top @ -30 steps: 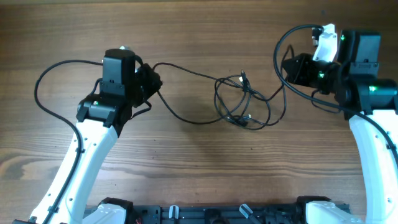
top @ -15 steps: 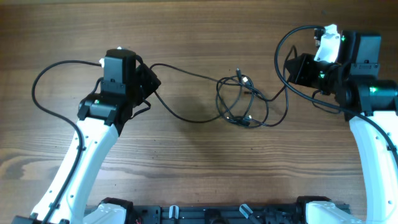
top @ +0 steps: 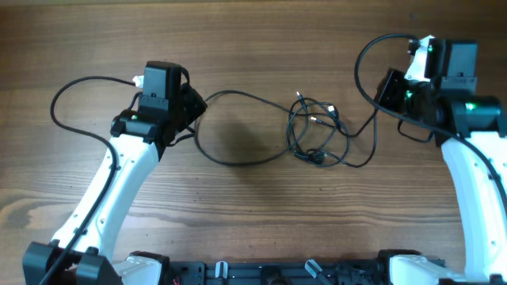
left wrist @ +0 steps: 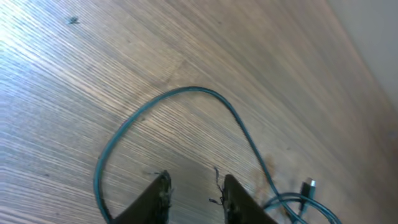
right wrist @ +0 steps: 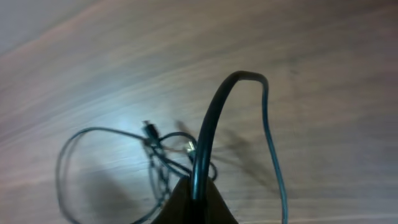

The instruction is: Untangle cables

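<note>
The cables (top: 313, 131) lie as a thin black tangle on the wooden table right of centre, with small plug ends poking out at the top. One long strand (top: 238, 93) arcs from the tangle toward my left gripper (top: 192, 107) and loops back below it. In the left wrist view that strand (left wrist: 186, 90) curves over the wood, and my left gripper (left wrist: 194, 183) stands open with nothing between its fingertips. My right gripper (right wrist: 198, 186) is shut on a cable strand (right wrist: 214, 118), which rises from the jaws, bends over and falls back toward the tangle (right wrist: 165, 152).
Thick black wires of the arms themselves loop out at the far left (top: 75, 83) and the upper right (top: 364, 55). A dark base rail (top: 269, 273) runs along the table's near edge. A plug (left wrist: 309, 185) lies right of the left fingers.
My left gripper has opened and let go of the strand. The right arm has drawn its strand rightward, and the tangle has slid a little to the right.
</note>
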### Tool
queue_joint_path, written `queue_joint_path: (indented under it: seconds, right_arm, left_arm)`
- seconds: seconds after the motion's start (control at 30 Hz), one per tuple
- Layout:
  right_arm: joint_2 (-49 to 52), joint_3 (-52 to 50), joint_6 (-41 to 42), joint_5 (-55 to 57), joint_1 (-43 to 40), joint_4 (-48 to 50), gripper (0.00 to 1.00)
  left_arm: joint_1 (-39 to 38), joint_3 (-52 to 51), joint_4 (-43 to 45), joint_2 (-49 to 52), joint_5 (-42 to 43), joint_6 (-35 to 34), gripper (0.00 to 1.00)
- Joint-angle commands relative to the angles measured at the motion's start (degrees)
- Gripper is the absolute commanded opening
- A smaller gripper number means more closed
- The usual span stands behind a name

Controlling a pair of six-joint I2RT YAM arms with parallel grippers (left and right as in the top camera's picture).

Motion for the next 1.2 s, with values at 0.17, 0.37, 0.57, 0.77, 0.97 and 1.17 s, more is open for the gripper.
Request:
queue_joint_path:
  seconds: [0.17,0.37,0.57,0.77,0.97,1.17]
  right_arm:
    - [5.2,0.0,-2.2,-6.0,-0.3,2.2,0.04]
    - [5.4,0.0,-1.9,-6.8,-0.3,2.1,0.04]
    - [5.4,0.0,-2.0,-7.0,-0.3,0.9,0.04]
    - [5.4,0.0,-1.9,-7.6,-0.3,0.6,0.04]
    - [5.4,0.0,-2.0,-8.7,-0.3,0.6,0.04]
    - [5.4,0.0,-1.9,-8.7,-0.3,0.6,0.04]
  left_arm:
    - [0.2,0.4,2.5,1.2,1.4,3.1,0.36]
    - [-4.3,0.4,12.4,4.4,13.7,11.1,0.54]
    - [-12.3,0.4,27.6,13.9,14.8,12.4,0.64]
    - [-19.8,1.4,47.9,27.6,15.0,17.0,0.66]
    - [-22.2,12.5,40.9,38.2,15.9,25.8,0.63]
    - [-23.7,17.0,36.0,39.9,17.4,33.8,0.62]
